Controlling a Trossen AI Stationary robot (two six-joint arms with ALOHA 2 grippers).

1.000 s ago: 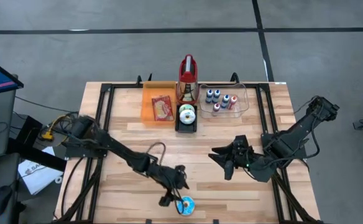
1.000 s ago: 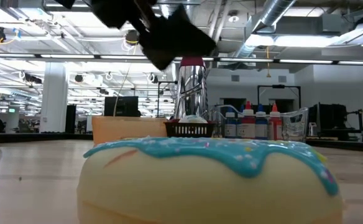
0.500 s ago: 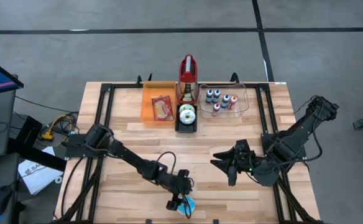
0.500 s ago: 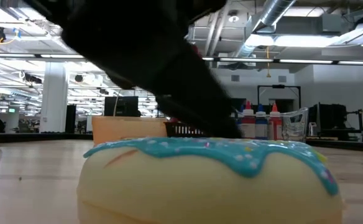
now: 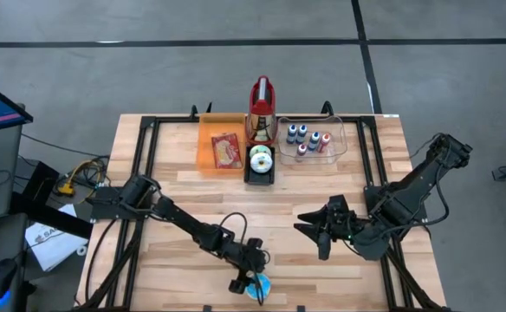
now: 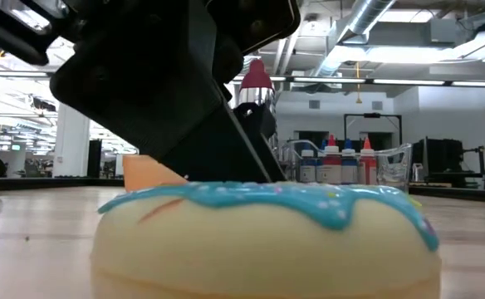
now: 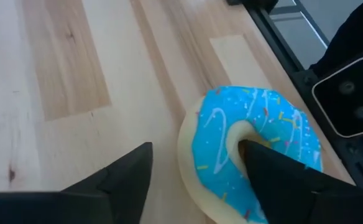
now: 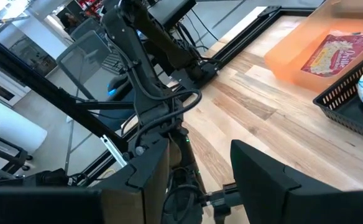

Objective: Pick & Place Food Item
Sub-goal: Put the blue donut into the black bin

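Your desk (image 5: 322,186) is pale wood planks with a black frame, on a grey floor, and past it is a big room with ceiling pipes and lights; since a moment ago the left end effector (image 7: 194,165) has come down onto the blue-iced donut (image 7: 250,149) at the near edge, its fingers wide apart, one finger (image 7: 275,174) in the hole and one outside, not yet squeezing. The right end effector (image 5: 309,230) waits over the right half, part open and holding nothing. The red snack packet (image 5: 226,150) lies flat in the orange tray (image 5: 206,152) at the far side, its long side running from far to near.
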